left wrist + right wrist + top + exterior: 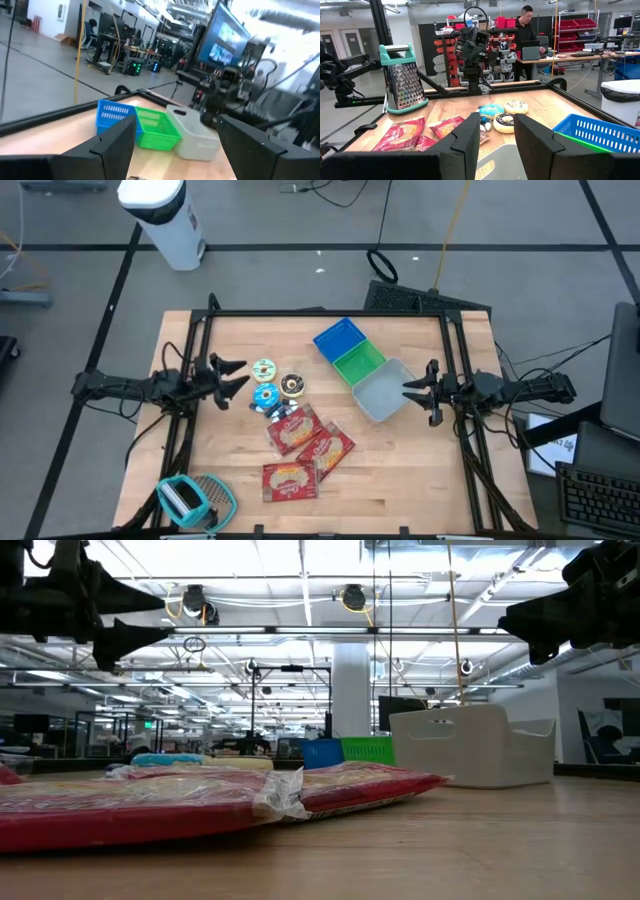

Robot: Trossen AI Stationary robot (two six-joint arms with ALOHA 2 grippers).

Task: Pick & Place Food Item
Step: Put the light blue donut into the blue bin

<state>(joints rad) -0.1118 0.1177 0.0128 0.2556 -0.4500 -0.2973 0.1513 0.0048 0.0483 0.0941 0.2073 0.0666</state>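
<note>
Three donuts lie flat on the wooden table: a pale one (264,369), a chocolate one (292,384) and a blue one (266,396). Just toward the near edge lie three red food packets (292,430), overlapping each other. A blue basket (340,340), a green basket (358,363) and a white bin (383,392) stand in a row at centre right. My left gripper (240,375) hangs open above the table's left side, just left of the donuts. My right gripper (412,390) hangs open by the white bin's right end. Neither has anything between its fingers.
A teal-handled box grater (190,500) lies at the near left corner. A black frame (320,312) runs along the table's far, left and right sides. Bare wood shows at the near right. A person (525,25) stands at a bench beyond the table.
</note>
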